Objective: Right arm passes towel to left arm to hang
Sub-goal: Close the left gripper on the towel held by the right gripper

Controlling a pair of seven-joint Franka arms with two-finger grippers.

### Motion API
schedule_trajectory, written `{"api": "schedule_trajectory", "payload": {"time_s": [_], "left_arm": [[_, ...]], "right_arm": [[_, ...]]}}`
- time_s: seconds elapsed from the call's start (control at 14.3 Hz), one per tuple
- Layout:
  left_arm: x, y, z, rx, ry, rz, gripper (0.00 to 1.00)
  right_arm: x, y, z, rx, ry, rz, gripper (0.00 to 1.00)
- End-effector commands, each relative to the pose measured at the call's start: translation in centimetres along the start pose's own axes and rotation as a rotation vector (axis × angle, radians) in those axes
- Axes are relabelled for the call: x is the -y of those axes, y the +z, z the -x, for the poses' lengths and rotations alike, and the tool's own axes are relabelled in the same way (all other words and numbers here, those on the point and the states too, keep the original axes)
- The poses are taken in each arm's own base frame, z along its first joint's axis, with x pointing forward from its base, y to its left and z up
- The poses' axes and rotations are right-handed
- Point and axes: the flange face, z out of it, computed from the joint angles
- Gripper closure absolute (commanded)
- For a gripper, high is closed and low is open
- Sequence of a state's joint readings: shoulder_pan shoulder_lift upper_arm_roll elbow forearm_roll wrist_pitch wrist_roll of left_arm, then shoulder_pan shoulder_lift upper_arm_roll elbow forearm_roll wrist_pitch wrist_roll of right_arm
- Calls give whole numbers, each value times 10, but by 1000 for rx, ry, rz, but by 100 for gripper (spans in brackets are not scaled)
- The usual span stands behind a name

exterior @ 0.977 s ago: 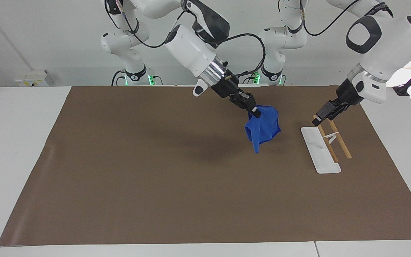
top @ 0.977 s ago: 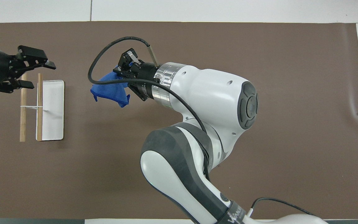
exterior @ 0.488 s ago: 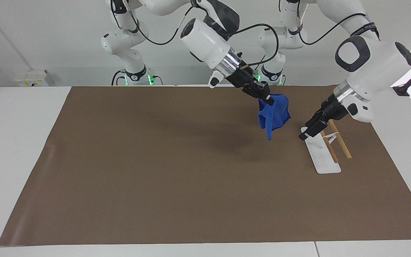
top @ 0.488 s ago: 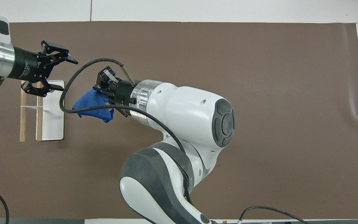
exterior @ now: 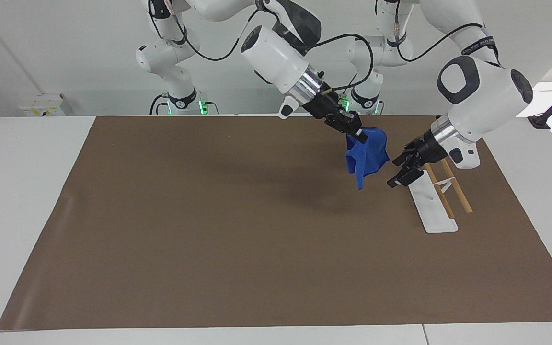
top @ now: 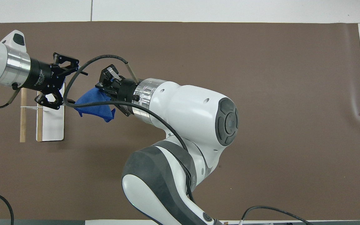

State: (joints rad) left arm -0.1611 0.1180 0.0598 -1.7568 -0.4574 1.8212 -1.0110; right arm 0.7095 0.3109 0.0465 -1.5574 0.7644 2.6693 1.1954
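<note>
Facing view: the right gripper [exterior: 358, 136] pinches the towel [exterior: 367, 155] aloft over the desk [exterior: 209, 215]. The left gripper [exterior: 400, 170] — fingers spread — hangs just beside it, over the rack [exterior: 436, 201].

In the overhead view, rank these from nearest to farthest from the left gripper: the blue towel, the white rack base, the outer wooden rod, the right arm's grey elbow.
From the left gripper:
1. White rack base, partly under it.
2. Blue towel, beside it in the right gripper; too close to call against the base.
3. Outer wooden rod, toward the mat edge.
4. Grey elbow, nearest the robots.
</note>
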Motion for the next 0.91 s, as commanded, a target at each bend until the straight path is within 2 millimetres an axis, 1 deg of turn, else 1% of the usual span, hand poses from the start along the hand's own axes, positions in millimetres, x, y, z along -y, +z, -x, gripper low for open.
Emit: {"api": "schedule_trajectory", "payload": {"time_s": [0.0, 0.14, 0.21, 0.35, 0.49, 0.63, 0.7, 0.77, 0.84], "left_arm": [[17, 3, 12, 24, -106, -15, 0], [23, 8, 13, 28, -166, -22, 0], [24, 8, 15, 30, -181, -16, 0], [21, -1, 17, 63, -199, 44, 0], [23, -13, 19, 88, -212, 82, 0], [21, -12, 20, 91, -225, 103, 0], [23, -8, 19, 88, -233, 107, 0], [24, -5, 21, 85, -236, 121, 2], [24, -5, 18, 87, -249, 148, 8]], "right_arm": [[18, -1, -7, 6, 104, -43, 100], [19, -2, -8, 2, 119, -45, 100], [20, -2, -9, 1, 121, -47, 100], [19, -2, -10, -2, 122, -48, 100], [24, -7, -9, -18, 120, -107, 100], [24, -7, -8, -21, 120, -118, 100], [24, -7, -6, -19, 117, -116, 100], [23, -6, -6, -19, 117, -115, 100], [23, -7, -7, -21, 118, -116, 100]]}}
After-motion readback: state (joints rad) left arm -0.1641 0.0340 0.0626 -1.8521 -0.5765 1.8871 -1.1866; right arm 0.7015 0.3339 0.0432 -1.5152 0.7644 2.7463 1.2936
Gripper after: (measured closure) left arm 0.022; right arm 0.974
